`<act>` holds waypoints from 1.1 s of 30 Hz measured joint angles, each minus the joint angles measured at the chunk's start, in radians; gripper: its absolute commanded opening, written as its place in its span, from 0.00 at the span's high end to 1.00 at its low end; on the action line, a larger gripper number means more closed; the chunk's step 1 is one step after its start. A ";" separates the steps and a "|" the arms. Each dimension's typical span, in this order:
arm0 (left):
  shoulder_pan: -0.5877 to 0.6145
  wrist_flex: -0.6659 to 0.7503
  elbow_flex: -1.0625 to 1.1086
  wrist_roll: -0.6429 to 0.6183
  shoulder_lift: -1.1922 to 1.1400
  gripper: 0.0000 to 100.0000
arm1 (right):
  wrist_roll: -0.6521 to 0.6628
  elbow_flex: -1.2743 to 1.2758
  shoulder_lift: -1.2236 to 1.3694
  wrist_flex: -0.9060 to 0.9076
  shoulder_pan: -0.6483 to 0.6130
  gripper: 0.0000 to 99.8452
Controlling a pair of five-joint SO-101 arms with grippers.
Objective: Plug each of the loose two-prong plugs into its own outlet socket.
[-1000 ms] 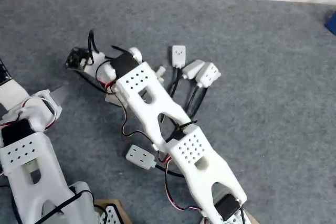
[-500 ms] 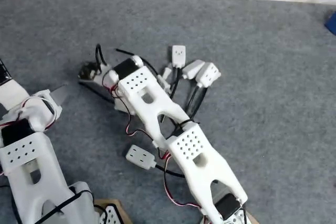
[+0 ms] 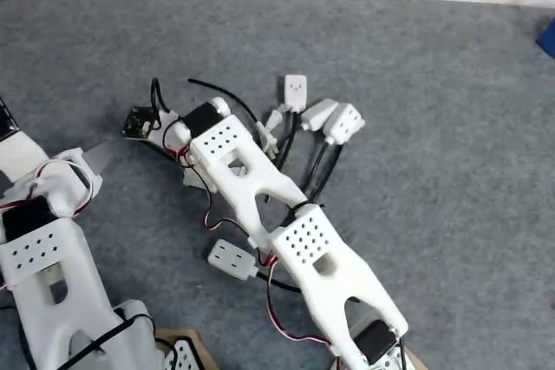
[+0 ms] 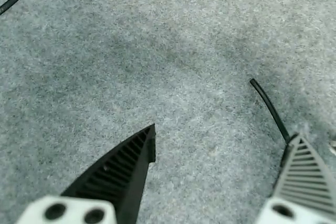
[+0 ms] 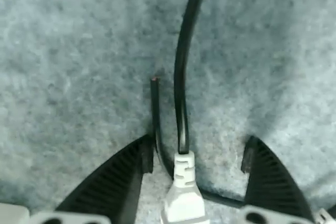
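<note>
A white two-prong plug lies on the grey carpet, its black cable running straight away. My right gripper is open and straddles this plug, one finger on each side, neither touching it. White outlet sockets sit at the far middle, just right of that, and beside the right arm's elbow. Another small white plug lies among the cables. My left gripper is open over bare carpet at the near left, with a loose cable end close by.
Black cables tangle under and beside the right arm. A short cut cable end lies next to the straddled plug. Grey carpet stretches open to the right. A blue object sits at the far right edge.
The right arm's wrist has lowered to the carpet and moved slightly right. The left arm has stayed still.
</note>
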State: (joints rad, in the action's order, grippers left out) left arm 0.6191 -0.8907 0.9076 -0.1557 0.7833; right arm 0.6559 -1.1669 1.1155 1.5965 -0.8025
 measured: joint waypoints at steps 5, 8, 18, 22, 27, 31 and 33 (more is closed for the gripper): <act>0.000 0.000 0.000 0.000 0.000 0.63 | 0.000 0.000 0.002 -0.041 0.000 0.73; 0.000 0.000 0.000 0.000 0.000 0.63 | 0.000 0.000 0.002 -0.043 0.000 0.76; -0.002 0.000 0.000 0.000 -0.005 0.63 | 0.078 -0.031 0.002 -0.012 0.020 0.83; -0.002 0.000 0.000 0.000 -0.005 0.63 | 0.078 -0.130 0.003 0.041 0.034 0.83; -0.003 0.000 0.000 0.000 -0.005 0.63 | 0.081 -0.235 0.003 0.097 0.043 0.83; -0.006 0.000 0.000 0.000 -0.005 0.63 | 0.081 -0.239 0.003 0.104 0.043 0.83; -0.006 0.000 0.000 0.000 -0.006 0.63 | 0.081 -0.241 0.012 0.104 0.044 0.83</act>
State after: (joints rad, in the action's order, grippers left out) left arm 0.6130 -0.8907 0.9076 -0.1557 0.7772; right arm 0.7373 -1.4078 1.1278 1.7008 -0.7580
